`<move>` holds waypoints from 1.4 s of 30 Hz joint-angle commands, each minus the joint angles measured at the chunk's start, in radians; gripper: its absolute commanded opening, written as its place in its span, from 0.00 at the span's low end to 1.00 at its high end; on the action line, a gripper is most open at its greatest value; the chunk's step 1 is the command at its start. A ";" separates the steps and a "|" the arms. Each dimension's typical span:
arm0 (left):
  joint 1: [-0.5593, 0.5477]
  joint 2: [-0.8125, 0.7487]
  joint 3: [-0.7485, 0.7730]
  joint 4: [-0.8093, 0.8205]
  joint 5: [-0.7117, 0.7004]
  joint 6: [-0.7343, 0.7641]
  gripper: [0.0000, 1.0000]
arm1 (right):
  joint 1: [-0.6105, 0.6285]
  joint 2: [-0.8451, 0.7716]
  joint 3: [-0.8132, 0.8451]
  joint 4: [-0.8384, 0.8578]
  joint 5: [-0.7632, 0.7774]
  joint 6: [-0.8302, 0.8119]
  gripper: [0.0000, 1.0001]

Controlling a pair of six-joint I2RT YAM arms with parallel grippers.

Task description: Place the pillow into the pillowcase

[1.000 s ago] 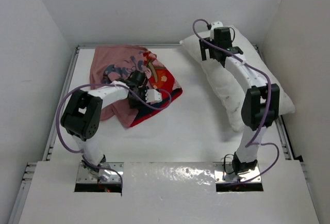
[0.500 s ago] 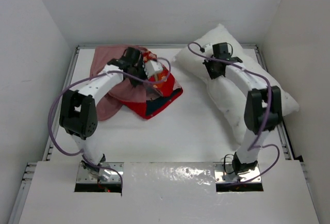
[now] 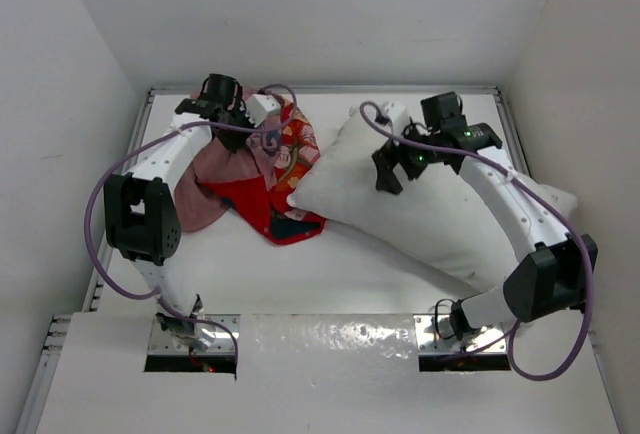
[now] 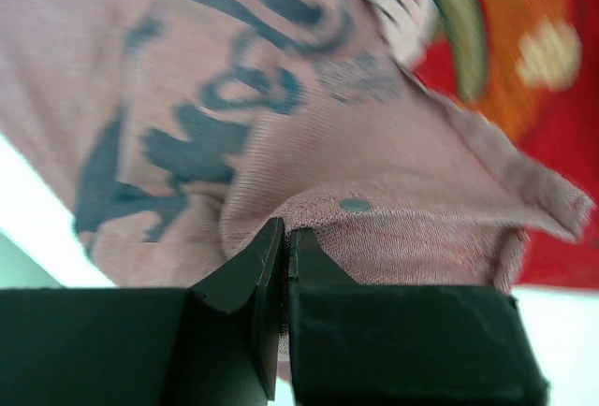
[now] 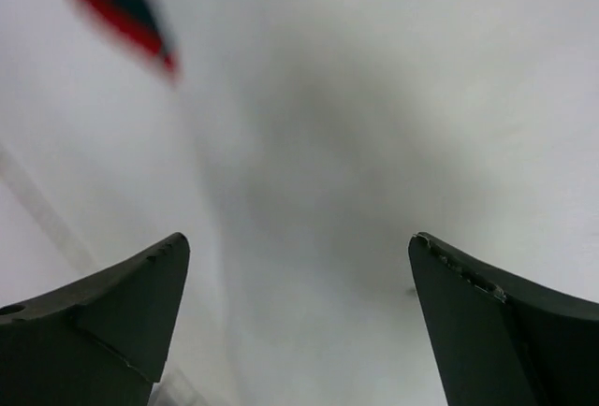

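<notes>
Overhead view, with both wrist views. The pillowcase [image 3: 262, 199] lies bunched at ten o'clock on the desk [image 3: 340, 279], partly turned out so that its faded pink inside shows above the red print. The left fingers [image 4: 281, 270] are pinched together on a pink fold of this cloth and hold it raised at the eleven o'clock side of the heap.

The pillow [image 3: 420, 229] stretches from the desk's centre toward four o'clock. Its nine o'clock corner lies over the red cloth, touching it.

The right fingers [image 3: 385, 170] stand spread wide above the pillow's left half. The right wrist view shows only blurred white cushion between them; whether they touch it cannot be told.

Stage of the task: early. Cushion and case have been brought into contact, but no part of the pillow appears to be inside the pillowcase, and the frames do not show whether the raised fold belongs to the mouth. Judged remaining: the mouth must be held open, the leading corner fed in, and the cloth drawn along the full length of the pillow.
</notes>
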 commanded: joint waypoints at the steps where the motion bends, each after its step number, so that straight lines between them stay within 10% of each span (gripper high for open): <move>1: -0.008 -0.042 0.003 -0.132 0.069 0.169 0.00 | -0.025 0.004 0.033 0.527 0.109 0.193 0.99; 4: -0.008 -0.097 -0.044 -0.383 0.116 0.486 0.03 | -0.068 0.215 0.242 0.642 0.179 0.317 0.99; 8: -0.059 -0.106 -0.101 -0.556 0.061 0.688 0.60 | -0.104 0.554 0.630 0.497 0.312 0.392 0.99; 18: -0.275 -0.071 -0.215 -0.268 0.037 0.523 0.67 | -0.208 0.827 0.704 0.638 -0.012 0.617 0.99; 29: -0.271 -0.003 -0.384 0.152 -0.259 0.320 0.66 | -0.207 0.817 0.539 0.563 0.020 0.509 0.95; 32: -0.271 0.004 -0.446 0.238 -0.244 0.311 0.59 | -0.208 0.836 0.567 0.480 0.005 0.495 0.55; 33: -0.265 0.012 -0.448 0.245 -0.211 0.293 0.29 | -0.208 0.828 0.549 0.463 -0.007 0.495 0.47; 35: -0.244 0.024 -0.382 0.169 -0.120 0.236 0.03 | -0.219 0.769 0.509 0.477 -0.032 0.494 0.30; 38: -0.158 0.047 -0.219 0.063 0.024 0.121 0.00 | -0.251 0.643 0.385 0.573 -0.079 0.530 0.00; 42: -0.097 0.046 0.021 -0.007 0.093 0.001 0.00 | -0.308 0.441 0.212 0.771 -0.285 0.577 0.00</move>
